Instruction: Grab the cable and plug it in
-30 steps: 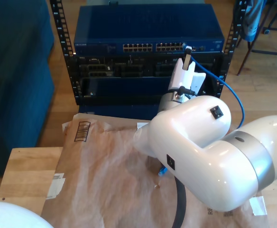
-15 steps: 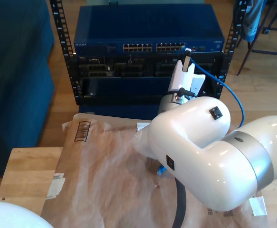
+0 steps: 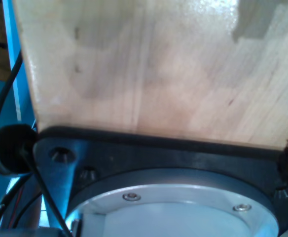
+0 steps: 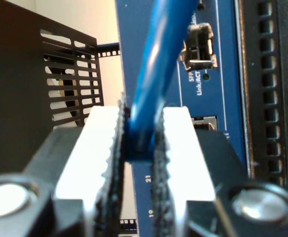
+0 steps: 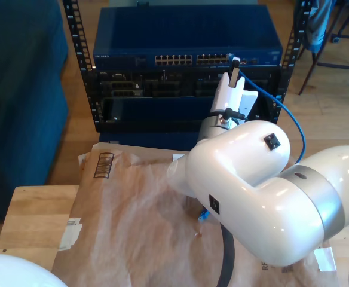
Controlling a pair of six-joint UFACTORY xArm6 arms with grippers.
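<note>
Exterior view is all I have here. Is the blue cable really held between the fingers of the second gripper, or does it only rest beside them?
Observer: It is held. The second wrist view shows the cable pinched between the ribbed pads of my second gripper, with the jaws shut on it.
Operator: What lies ahead of the pads?
Observer: The blue switch panel stands just beyond them, and the printed port number 21 is readable beside the cable.
Operator: And what does the first wrist view show?
Observer: It looks at a pale wooden board next to a black mounting plate.
</note>
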